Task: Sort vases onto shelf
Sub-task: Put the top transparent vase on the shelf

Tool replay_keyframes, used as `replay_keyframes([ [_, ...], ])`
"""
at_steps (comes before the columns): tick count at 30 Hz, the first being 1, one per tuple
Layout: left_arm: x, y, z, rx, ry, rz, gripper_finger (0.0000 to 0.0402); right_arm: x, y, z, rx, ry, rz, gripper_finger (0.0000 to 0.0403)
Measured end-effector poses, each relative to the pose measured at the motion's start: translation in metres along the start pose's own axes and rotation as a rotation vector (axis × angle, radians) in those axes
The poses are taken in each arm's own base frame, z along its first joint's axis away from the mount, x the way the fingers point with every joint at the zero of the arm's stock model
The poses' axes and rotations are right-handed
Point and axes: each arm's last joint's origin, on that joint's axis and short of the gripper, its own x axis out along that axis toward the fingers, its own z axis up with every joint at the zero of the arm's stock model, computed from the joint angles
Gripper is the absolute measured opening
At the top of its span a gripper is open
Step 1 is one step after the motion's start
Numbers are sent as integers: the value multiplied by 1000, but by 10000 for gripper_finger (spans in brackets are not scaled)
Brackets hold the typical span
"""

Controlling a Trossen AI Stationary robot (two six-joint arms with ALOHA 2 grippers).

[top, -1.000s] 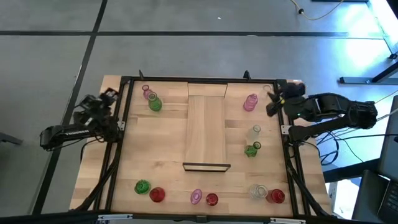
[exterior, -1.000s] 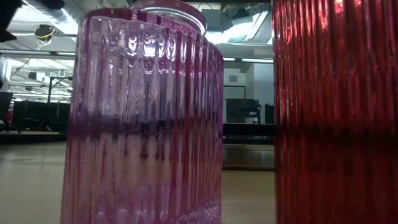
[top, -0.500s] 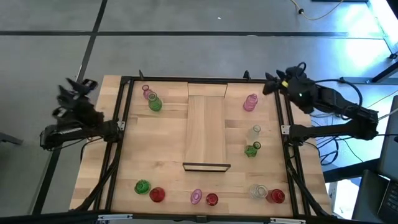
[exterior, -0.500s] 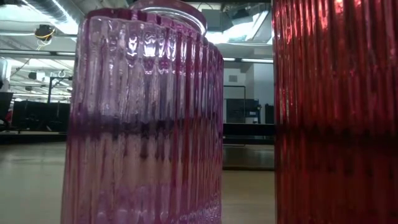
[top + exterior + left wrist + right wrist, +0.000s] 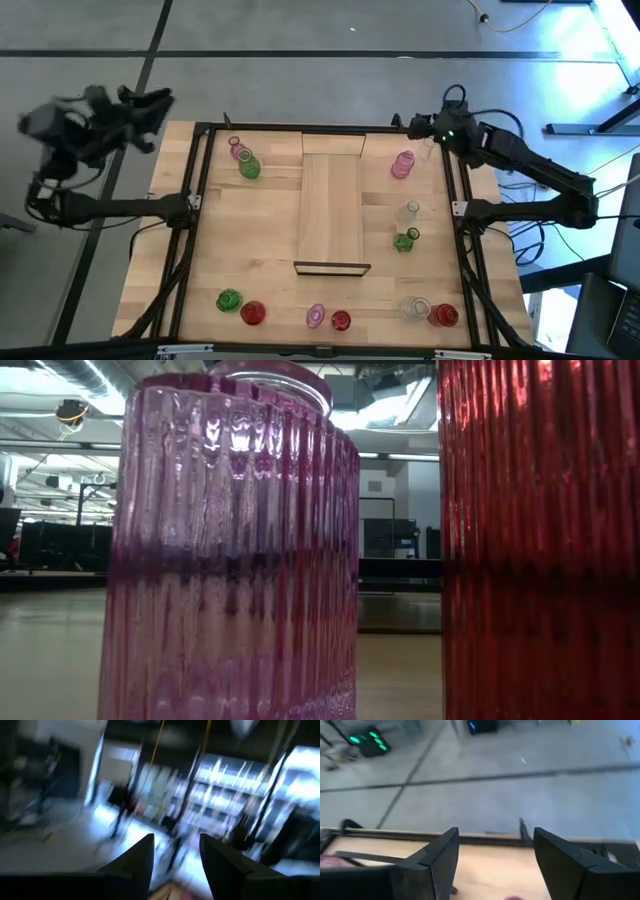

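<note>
Glass vases stand upright on the wooden tabletop [image 5: 260, 240]. A pink vase [image 5: 237, 149] and a green vase [image 5: 249, 166] are at the far left. At the right are a pink vase [image 5: 402, 164], a clear vase [image 5: 410, 210] and a green vase [image 5: 404, 240]. Several more stand along the near edge, among them a pink one [image 5: 230, 550] and a red one [image 5: 540, 540] close to the low camera. The shelf [image 5: 333, 205] lies in the middle with nothing on it. My left gripper [image 5: 150, 103] is open beyond the table's far left corner. My right gripper [image 5: 418, 127] is open over the far right corner.
A black metal frame [image 5: 300, 129] runs round the tabletop's edges. In the right wrist view the far frame rail [image 5: 485, 839] and the grey floor beyond show between the fingers [image 5: 440, 860]. The left wrist view is blurred and faces the room.
My left arm has swung up and away from the table's left edge toward the far left. My right gripper has gone from the right edge near the pink vase toward the far edge and a little left. No vase has moved.
</note>
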Motion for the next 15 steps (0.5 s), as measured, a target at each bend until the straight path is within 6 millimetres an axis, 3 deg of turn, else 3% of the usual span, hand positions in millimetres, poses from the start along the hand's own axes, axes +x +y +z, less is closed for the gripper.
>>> replay_keyframes([
  [7, 46, -13, -14, 169, 431, 126, 151, 41, -26, -5, 57, 305, -168, 237],
  [15, 70, -19, -27, 203, 512, 150, 151, 65, -44, 2, 157, 437, -168, 237],
])
